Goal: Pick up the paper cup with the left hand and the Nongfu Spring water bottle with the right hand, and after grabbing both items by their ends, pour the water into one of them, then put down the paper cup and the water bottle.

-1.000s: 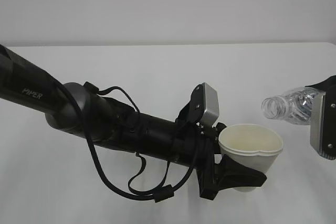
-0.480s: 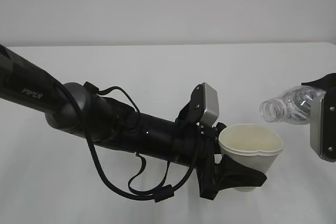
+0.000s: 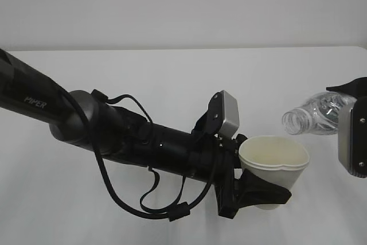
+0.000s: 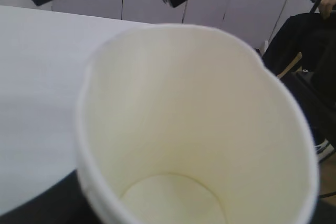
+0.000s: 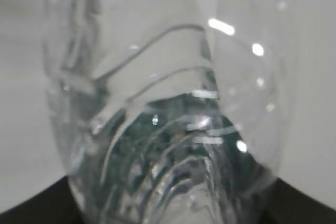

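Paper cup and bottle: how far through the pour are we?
Done: both are lifted, the paper cup in the left hand, the water bottle in the right hand. In hand: bottle tipped, its mouth above and beside the rim; cup bottom looks dry. Left: pouring, then setting both down.

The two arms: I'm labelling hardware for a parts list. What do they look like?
The left arm is a long black tube lettered "PIPER", with looping black cables, a grey box camera and a black gripper. The right gripper shows only black parts and a grey-white block.
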`<move>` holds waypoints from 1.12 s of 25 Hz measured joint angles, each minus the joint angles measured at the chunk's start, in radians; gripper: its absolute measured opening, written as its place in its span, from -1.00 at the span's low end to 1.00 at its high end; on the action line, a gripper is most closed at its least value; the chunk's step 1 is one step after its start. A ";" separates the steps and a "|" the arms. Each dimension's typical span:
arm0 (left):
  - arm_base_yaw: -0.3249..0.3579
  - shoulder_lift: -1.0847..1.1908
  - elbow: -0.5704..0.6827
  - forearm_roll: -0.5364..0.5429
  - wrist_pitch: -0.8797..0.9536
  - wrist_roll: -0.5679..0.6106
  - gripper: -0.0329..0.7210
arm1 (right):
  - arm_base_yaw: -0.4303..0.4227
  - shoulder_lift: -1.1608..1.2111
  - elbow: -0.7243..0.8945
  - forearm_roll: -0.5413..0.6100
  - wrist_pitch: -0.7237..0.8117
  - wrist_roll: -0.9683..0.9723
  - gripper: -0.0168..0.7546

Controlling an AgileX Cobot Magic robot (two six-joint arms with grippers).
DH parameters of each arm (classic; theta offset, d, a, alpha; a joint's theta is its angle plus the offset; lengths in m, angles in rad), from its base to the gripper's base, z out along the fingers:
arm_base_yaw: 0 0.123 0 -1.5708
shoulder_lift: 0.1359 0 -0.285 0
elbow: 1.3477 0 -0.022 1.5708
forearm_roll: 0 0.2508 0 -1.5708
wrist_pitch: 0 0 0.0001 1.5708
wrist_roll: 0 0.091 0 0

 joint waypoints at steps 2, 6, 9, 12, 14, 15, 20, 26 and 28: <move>0.000 0.000 0.000 0.000 0.000 0.000 0.23 | 0.000 0.000 0.000 0.000 -0.002 -0.015 0.09; 0.000 0.000 0.000 0.000 0.000 0.000 0.23 | 0.000 0.000 0.000 0.000 -0.002 -0.035 0.09; 0.000 0.000 0.000 0.000 0.000 0.000 0.23 | 0.000 0.000 0.000 0.000 -0.002 -0.054 0.09; 0.000 0.000 0.000 0.000 0.000 0.000 0.23 | 0.000 0.000 0.000 0.000 -0.002 -0.065 0.09; 0.000 0.000 0.000 0.000 0.000 0.000 0.23 | 0.000 0.000 0.000 -0.002 -0.002 -0.072 0.09; 0.000 0.000 0.000 0.000 0.000 0.000 0.23 | 0.000 0.000 0.000 -0.002 -0.002 -0.076 0.09; -0.018 0.000 0.000 0.000 0.000 0.000 0.23 | 0.000 0.000 0.000 -0.002 -0.009 -0.082 0.09; -0.041 0.000 0.000 0.000 0.025 0.000 0.23 | 0.000 0.000 0.000 -0.002 -0.016 -0.089 0.09; -0.041 0.000 0.000 0.000 0.034 0.000 0.23 | 0.000 0.000 0.000 -0.002 -0.016 -0.090 0.09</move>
